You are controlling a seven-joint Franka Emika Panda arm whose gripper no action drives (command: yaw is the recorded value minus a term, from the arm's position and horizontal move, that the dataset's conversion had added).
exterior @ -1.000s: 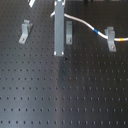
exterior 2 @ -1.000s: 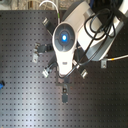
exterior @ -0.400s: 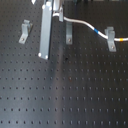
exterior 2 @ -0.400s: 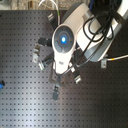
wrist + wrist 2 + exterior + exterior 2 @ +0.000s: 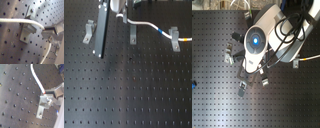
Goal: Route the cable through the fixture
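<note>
Most of every view was filled by the black perforated counter (image 5: 134, 95), dotted with a regular grid of holes. Above it, in the second exterior view, the pale arm housing with a glowing blue ring (image 5: 255, 40) was seen, dark hoses looped beside it. A long dark grey bar (image 5: 102, 29) of the hand was shown standing over the counter in the first exterior view; whether the hand was spread or pinching could not be told. The white cable (image 5: 146, 25) was seen curving from near the bar toward the first exterior view's right, its blue band (image 5: 162, 32) just before the right clip (image 5: 174, 39). A middle clip (image 5: 133, 33) and a left clip (image 5: 88, 31) were seen upright on the counter. In the first wrist view the cable (image 5: 22, 21) was laid across the top of a grey clip (image 5: 28, 28).
</note>
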